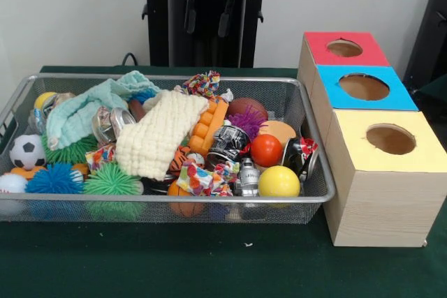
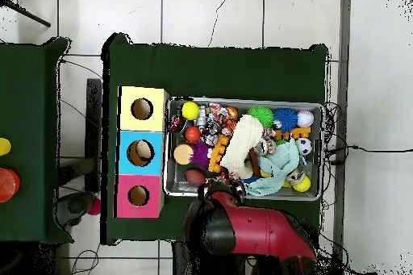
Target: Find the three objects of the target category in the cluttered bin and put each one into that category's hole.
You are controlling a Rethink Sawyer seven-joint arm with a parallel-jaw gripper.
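The claw (image 1: pixel 207 22) is held high at twelve o'clock, parted and empty, leaving the bin (image 1: pixel 318 199) unobstructed; confetti cloths (image 1: pixel 202 179) are seen at its six o'clock edge.

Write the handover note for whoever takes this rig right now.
Tool: drawn back above the far side of the bin, fingers open, holding nothing.
Confetti cloths seen in the bin: one at the far rim, one near the front, one by the green spiky ball.
Boxes stand beside the bin; their red, blue and yellow holes show nothing inside.
Done: nothing visible. Left: all three cloths.
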